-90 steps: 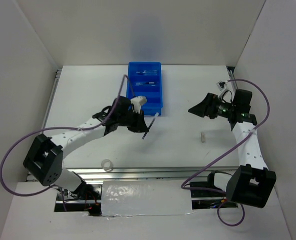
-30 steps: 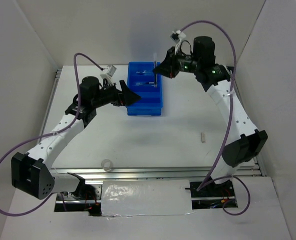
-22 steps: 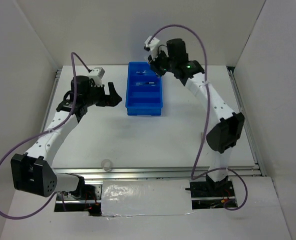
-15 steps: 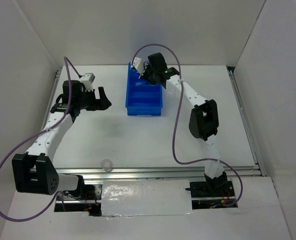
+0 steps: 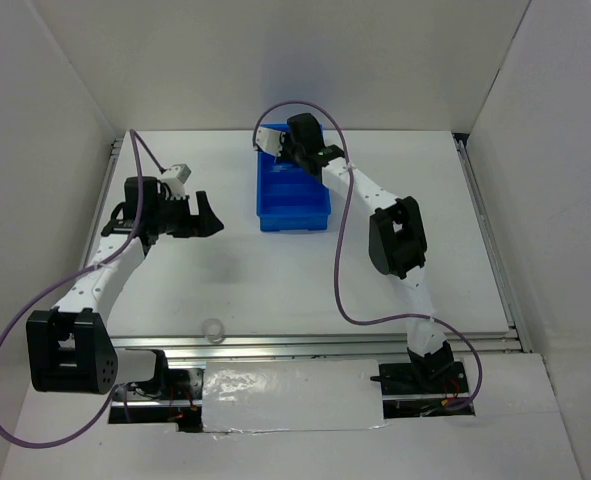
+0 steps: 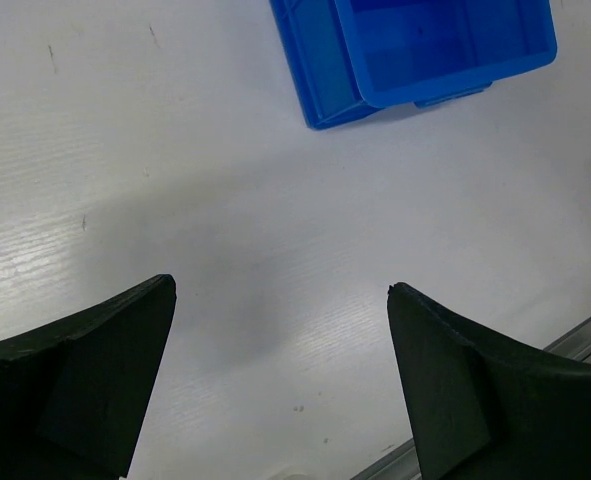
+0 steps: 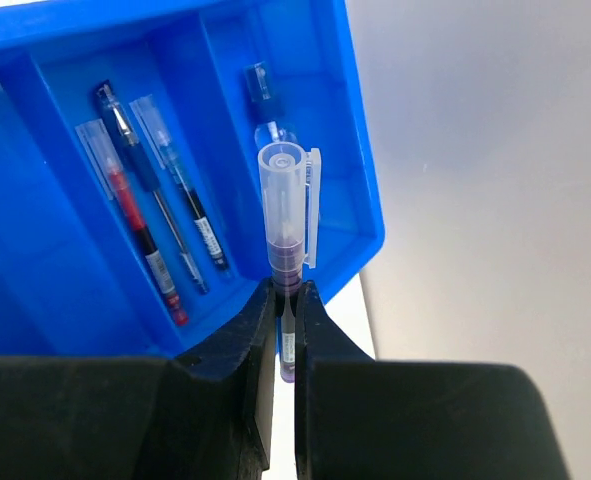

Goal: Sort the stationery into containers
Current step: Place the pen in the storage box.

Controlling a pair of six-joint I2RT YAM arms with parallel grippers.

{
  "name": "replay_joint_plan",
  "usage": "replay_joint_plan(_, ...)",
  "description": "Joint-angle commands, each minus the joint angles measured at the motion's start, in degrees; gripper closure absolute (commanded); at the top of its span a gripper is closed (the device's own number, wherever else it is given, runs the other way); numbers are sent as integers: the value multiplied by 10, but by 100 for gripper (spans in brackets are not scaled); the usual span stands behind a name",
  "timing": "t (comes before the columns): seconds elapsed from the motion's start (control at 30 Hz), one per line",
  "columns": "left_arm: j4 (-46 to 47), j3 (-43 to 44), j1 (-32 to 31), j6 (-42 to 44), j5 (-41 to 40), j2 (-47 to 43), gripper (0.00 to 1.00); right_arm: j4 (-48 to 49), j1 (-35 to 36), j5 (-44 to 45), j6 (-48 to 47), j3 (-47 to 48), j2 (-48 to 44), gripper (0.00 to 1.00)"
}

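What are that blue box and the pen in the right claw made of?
Blue tray: looks like moulded plastic, glossy, with evenly coloured walls catching soft reflections. Pen in the right gripper: probably plastic too; its cap and clip are see-through, with the dark tip showing inside.

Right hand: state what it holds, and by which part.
The right hand pinches a clear-capped pen by its barrel, just below the cap.

Bright, diffuse overhead light washes the white counter (image 5: 275,285) evenly. A soft grey shadow lies under the left end effector (image 6: 280,290), whose near edges look perhaps slightly unfocused.
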Motion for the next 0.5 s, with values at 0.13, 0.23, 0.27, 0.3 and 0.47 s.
replay_joint_plan(0.13,26,5,3,-3,39,4,1,37,8,1,-51,6,30,94)
replay_joint_plan(0.23,26,6,22,-7,42,11,1,28,10,-5,-60,16,44,92)
replay_joint_plan(0.27,26,5,23,-7,43,15,1,23,10,-5,-61,22,53,91)
replay_joint_plan(0.3,23,4,24,-7,45,15,1,12,10,-5,-62,34,58,90)
replay_joint_plan(0.47,24,2,28,-10,54,22,1,14,10,-5,-66,35,74,77)
